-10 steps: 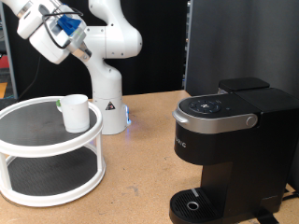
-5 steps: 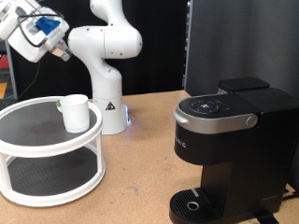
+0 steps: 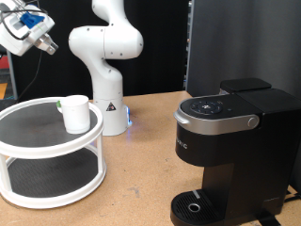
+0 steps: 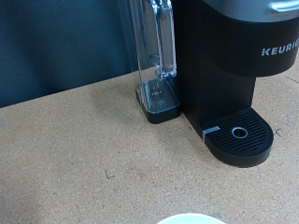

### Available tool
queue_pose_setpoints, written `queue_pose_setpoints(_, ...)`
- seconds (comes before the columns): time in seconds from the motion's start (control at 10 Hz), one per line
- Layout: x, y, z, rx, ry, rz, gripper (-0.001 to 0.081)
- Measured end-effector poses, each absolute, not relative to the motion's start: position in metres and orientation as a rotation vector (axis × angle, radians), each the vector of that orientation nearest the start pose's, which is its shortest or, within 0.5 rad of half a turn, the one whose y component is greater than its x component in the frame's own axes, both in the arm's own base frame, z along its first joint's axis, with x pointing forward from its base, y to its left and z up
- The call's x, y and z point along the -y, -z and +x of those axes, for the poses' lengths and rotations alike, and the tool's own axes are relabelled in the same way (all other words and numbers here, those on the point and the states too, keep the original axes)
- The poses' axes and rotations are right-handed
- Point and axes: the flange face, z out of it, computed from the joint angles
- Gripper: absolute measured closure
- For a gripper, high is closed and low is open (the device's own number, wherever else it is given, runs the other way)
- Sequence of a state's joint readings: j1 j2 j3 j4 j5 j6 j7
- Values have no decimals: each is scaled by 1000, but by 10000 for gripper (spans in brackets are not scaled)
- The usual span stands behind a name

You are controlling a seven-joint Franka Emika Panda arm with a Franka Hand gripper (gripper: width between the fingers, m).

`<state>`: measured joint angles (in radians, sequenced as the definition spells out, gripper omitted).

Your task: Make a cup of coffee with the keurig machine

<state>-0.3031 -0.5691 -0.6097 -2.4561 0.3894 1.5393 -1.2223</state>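
Note:
The white cup (image 3: 75, 113) stands upright on the top shelf of a white two-tier round stand (image 3: 19, 141) at the exterior view's left. Its rim just shows at the edge of the wrist view (image 4: 192, 219). The black keurig machine (image 3: 230, 151) stands at the exterior view's right with its lid down; its drip tray (image 3: 193, 207) is bare. It also shows in the wrist view (image 4: 224, 56). My gripper (image 3: 26, 28) is high in the exterior view's top left corner, well above the cup and apart from it. Its fingers do not show in the wrist view.
The white robot base (image 3: 105, 104) stands behind the stand. The machine's see-through water tank (image 4: 154, 56) sits at its side. A dark panel (image 3: 235, 42) stands behind the machine. The wooden table (image 3: 132, 188) lies between stand and machine.
My hand has swung towards the exterior view's left and slightly up, from above the cup into the top left corner. The cup and machine have not moved.

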Motion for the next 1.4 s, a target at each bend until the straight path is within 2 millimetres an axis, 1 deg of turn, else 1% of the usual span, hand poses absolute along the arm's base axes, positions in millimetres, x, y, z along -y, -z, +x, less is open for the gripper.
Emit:
queue_pose_setpoints(0.5, 264, -482, 230, 421, 488, -2280, 804)
queue_pose_setpoints(0.8, 266, -487, 228, 415, 508, -2293, 804)
queue_pose_setpoints(0.9, 265, -487, 228, 415, 506, -2292, 804)
queue_pose_setpoints(1.0, 265, -485, 234, 379, 566, -2280, 804)
queue_pose_setpoints(1.2, 263, -470, 240, 319, 627, -2284, 804)
queue_pose_setpoints(1.4, 259, -456, 240, 307, 626, -2286, 804)
